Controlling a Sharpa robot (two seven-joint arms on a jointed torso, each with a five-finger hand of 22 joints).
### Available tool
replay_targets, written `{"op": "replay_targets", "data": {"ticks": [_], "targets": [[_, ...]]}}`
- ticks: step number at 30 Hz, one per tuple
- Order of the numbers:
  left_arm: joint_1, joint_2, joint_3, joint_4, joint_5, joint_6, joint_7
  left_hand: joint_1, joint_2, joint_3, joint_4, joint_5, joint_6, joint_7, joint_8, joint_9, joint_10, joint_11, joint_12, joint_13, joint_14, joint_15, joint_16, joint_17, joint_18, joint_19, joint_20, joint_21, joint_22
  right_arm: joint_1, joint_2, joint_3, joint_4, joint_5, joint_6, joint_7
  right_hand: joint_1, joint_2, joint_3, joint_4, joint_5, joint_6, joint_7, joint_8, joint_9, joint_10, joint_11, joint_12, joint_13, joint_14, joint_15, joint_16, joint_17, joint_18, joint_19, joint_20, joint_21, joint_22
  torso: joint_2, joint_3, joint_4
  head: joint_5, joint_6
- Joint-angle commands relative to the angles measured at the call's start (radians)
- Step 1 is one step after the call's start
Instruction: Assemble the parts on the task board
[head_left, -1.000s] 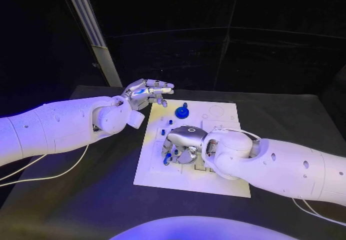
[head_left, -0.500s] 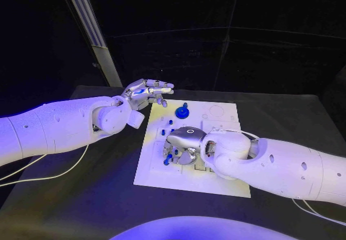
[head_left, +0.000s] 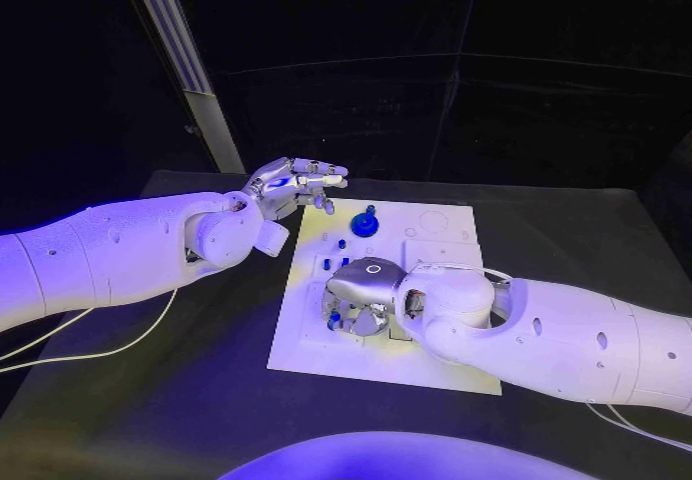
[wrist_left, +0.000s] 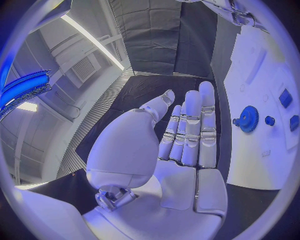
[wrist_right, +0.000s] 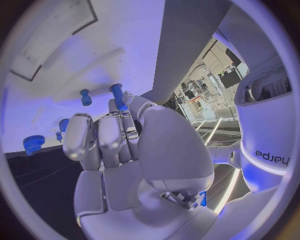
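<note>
From my head, my right robot hand (head_left: 361, 290) pinches one blue peg (head_left: 336, 320) on the white task board (head_left: 440, 225). My left robot hand (head_left: 293, 184) hovers open, holding nothing.

My left wrist sees one blue gear (wrist_left: 249, 119).

My right wrist sees two pegs (wrist_right: 85, 96) standing up.

The right hand (head_left: 364, 292) and its arm cover the task board (head_left: 433, 372) from centre to 4 o'clock. The blue gear (head_left: 365, 224) and small blue pegs (head_left: 335, 241) stand at 12. The left hand (head_left: 293, 184) hovers off the board's 11 o'clock corner. The bench (head_left: 173, 400) lies bare from 6 to 9.
</note>
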Motion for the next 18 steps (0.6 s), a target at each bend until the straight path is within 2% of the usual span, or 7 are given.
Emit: {"op": "replay_targets", "data": {"ticks": [1,3,7,11,15,16,18], "targets": [[0.002,0.000,0.001,0.000,0.004,0.013,0.000,0.000,0.011,-0.004,-0.003,0.003,-0.008,0.000,0.006,0.001,-0.009,0.001,0.006,0.002,-0.007,-0.001,0.005,-0.001,0.012,0.001,0.009,-0.004,-0.001,-0.003,0.002,-0.006,0.003,-0.034,0.006,-0.001,-0.007,-0.001,0.004,0.001,0.006,-0.007,0.007,-0.010,-0.002,0.002,0.001,-0.006,0.000,0.005,0.003,-0.003,-0.005,-0.017,-0.007,0.005,-0.001,-0.003,-0.001,-0.0001,-0.0005,0.001,-0.001],[0.002,0.000,0.001,0.000,0.004,0.014,0.000,0.000,0.011,-0.004,-0.003,0.003,-0.008,0.000,0.006,0.001,-0.009,0.001,0.006,0.002,-0.007,-0.001,0.005,-0.001,0.012,0.001,0.009,-0.004,-0.001,-0.003,0.002,-0.006,0.003,-0.034,-0.005,0.003,-0.018,-0.007,0.002,0.004,0.007,-0.021,0.012,-0.018,-0.005,-0.014,0.006,-0.019,-0.002,0.002,0.007,-0.007,-0.011,-0.016,-0.012,0.007,-0.005,-0.008,0.000,-0.0005,-0.0005,0.000,-0.001],[0.002,0.000,0.001,-0.001,0.004,0.014,-0.001,0.000,0.011,-0.004,-0.003,0.003,-0.008,0.000,0.006,0.001,-0.009,0.001,0.006,0.002,-0.007,-0.001,0.005,-0.001,0.012,0.001,0.009,-0.004,-0.001,-0.003,0.003,-0.007,0.002,-0.026,-0.030,0.015,-0.058,-0.039,-0.022,0.021,0.007,-0.070,0.025,-0.030,-0.010,-0.091,0.026,-0.060,-0.007,-0.020,0.024,-0.056,-0.085,-0.001,-0.062,0.021,-0.054,-0.076,-0.001,0.0000,-0.0008,0.001,-0.001],[0.002,0.000,0.001,-0.001,0.004,0.014,-0.001,0.000,0.011,-0.004,-0.003,0.003,-0.008,0.000,0.006,0.001,-0.009,0.001,0.006,0.002,-0.007,-0.001,0.005,-0.001,0.012,0.001,0.009,-0.004,-0.001,-0.003,0.003,-0.007,0.000,-0.018,-0.056,0.017,-0.088,-0.060,-0.068,0.035,0.006,-0.093,0.024,-0.027,-0.008,-0.130,0.031,-0.066,-0.004,-0.039,0.029,-0.106,-0.155,0.017,-0.115,0.029,-0.113,-0.150,0.000,-0.0001,-0.0006,0.001,0.000],[0.002,-0.001,0.001,0.000,0.004,0.013,-0.002,0.000,0.011,-0.004,-0.003,0.003,-0.008,0.001,0.006,0.001,-0.010,0.001,0.006,0.001,-0.007,-0.001,0.005,-0.001,0.013,0.001,0.009,-0.004,-0.001,-0.003,-0.003,-0.007,0.001,-0.015,-0.103,0.006,-0.123,-0.079,-0.167,0.057,0.035,-0.168,0.017,-0.029,-0.009,-0.217,0.036,-0.071,-0.001,-0.075,0.031,-0.189,-0.262,0.037,-0.185,0.034,-0.202,-0.256,-0.001,-0.0001,-0.0002,0.000,0.001],[0.002,-0.002,0.001,0.000,0.004,0.013,-0.003,0.000,0.012,-0.004,-0.003,0.003,-0.009,0.001,0.006,0.001,-0.010,0.001,0.006,0.001,-0.007,-0.001,0.005,-0.001,0.013,0.000,0.009,-0.004,-0.001,-0.003,-0.005,-0.007,0.002,-0.014,-0.126,0.001,-0.131,-0.081,-0.204,0.068,0.049,-0.185,0.012,-0.027,-0.008,-0.232,0.037,-0.064,0.000,-0.078,0.034,-0.198,-0.274,0.041,-0.192,0.034,-0.216,-0.272,-0.001,-0.0001,-0.0002,0.000,0.001],[0.002,-0.002,0.001,0.000,0.004,0.013,-0.003,0.000,0.012,-0.004,-0.003,0.003,-0.009,0.001,0.006,0.001,-0.010,0.001,0.006,0.001,-0.007,-0.001,0.005,-0.001,0.013,0.000,0.009,-0.004,-0.001,-0.003,-0.011,-0.007,0.005,-0.014,-0.166,-0.005,-0.146,-0.079,-0.276,0.095,0.072,-0.201,0.013,-0.026,-0.007,-0.251,0.040,-0.052,0.002,-0.085,0.035,-0.219,-0.302,0.046,-0.206,0.036,-0.243,-0.302,-0.001,-0.0002,-0.0006,0.000,0.002]]}}
